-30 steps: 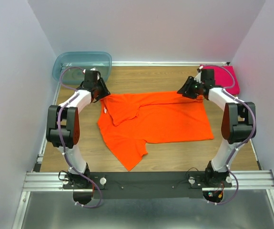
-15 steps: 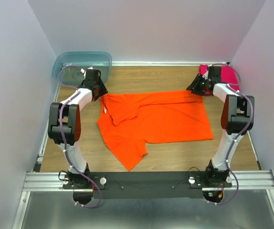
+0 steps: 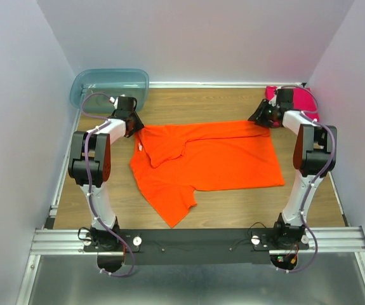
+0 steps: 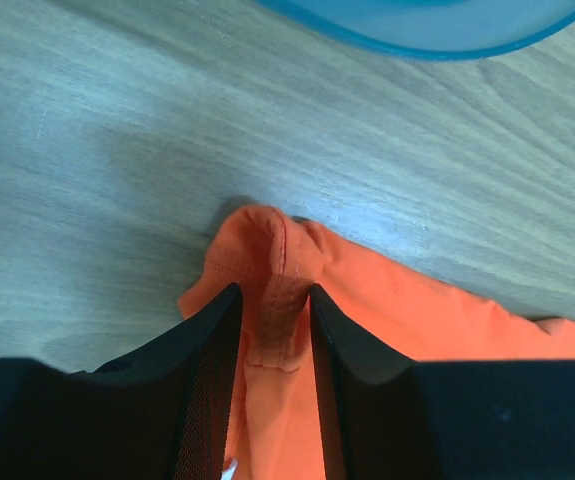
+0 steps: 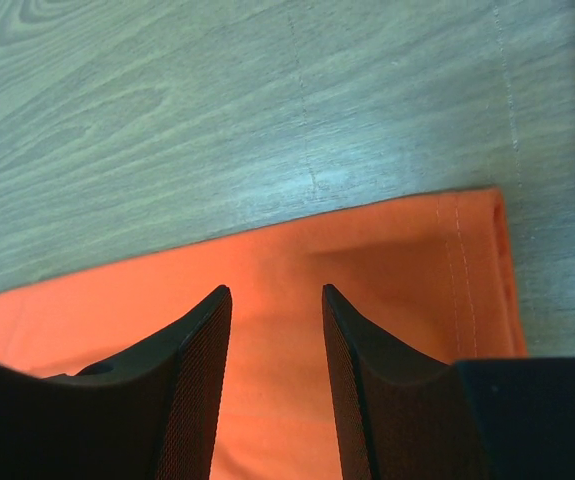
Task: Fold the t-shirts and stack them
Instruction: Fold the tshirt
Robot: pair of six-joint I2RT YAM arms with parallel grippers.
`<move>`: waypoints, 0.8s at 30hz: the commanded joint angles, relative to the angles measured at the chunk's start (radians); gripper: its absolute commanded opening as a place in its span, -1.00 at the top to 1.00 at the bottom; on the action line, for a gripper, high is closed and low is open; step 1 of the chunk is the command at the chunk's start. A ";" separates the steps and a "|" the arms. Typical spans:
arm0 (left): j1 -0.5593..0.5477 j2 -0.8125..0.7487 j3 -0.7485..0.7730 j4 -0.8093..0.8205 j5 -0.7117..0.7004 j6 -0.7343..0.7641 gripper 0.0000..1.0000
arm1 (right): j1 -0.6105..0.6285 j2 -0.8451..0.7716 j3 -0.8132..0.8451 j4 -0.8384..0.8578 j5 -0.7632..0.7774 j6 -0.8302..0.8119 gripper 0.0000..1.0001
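The orange t-shirt (image 3: 207, 159) lies spread on the wooden table, with one sleeve pointing toward the near edge. My left gripper (image 3: 133, 121) is at its far left corner. In the left wrist view the left gripper (image 4: 270, 300) is open, and a raised ridge of orange hem (image 4: 277, 290) stands between the fingers. My right gripper (image 3: 266, 116) is at the shirt's far right corner. In the right wrist view the right gripper (image 5: 277, 295) is open over flat orange cloth (image 5: 387, 260). The folded pink t-shirt (image 3: 306, 105) lies at the far right, behind the right arm.
A translucent blue-green tub (image 3: 109, 86) stands at the far left corner, and its rim shows in the left wrist view (image 4: 427, 25). White walls close in the table on three sides. A metal rail (image 3: 195, 240) runs along the near edge.
The right gripper has moved outward to the right along the shirt's far edge. The left arm has shifted slightly inward, its gripper staying at the shirt's far left corner. The shirt has barely shifted.
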 commanded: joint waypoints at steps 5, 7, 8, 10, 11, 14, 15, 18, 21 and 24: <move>0.011 -0.007 -0.008 0.043 -0.030 -0.023 0.17 | -0.022 0.049 0.050 -0.017 0.031 -0.010 0.03; 0.014 -0.007 -0.008 0.053 -0.028 -0.028 0.17 | -0.023 0.046 0.055 -0.017 0.036 -0.010 0.04; 0.014 -0.007 -0.009 0.053 -0.027 -0.031 0.17 | -0.028 0.049 0.061 -0.017 0.033 -0.007 0.04; 0.014 -0.001 -0.008 0.063 -0.025 -0.034 0.17 | -0.035 0.059 0.067 -0.017 0.027 0.007 0.06; 0.014 0.003 -0.006 0.066 -0.027 -0.040 0.18 | -0.042 0.061 0.067 -0.016 0.030 0.012 0.07; 0.014 0.020 0.011 0.063 -0.022 -0.040 0.22 | -0.051 0.072 0.075 -0.017 0.031 0.016 0.09; 0.014 0.025 0.017 0.062 -0.022 -0.040 0.26 | -0.052 0.081 0.079 -0.017 0.027 0.018 0.09; 0.014 0.032 0.018 0.060 -0.025 -0.043 0.30 | -0.054 0.093 0.089 -0.017 0.018 0.024 0.10; 0.016 0.034 0.015 0.059 -0.030 -0.046 0.36 | -0.055 0.102 0.090 -0.017 0.022 0.029 0.10; 0.014 0.037 0.012 0.065 -0.040 -0.045 0.61 | -0.062 0.112 0.086 -0.017 0.030 0.032 0.10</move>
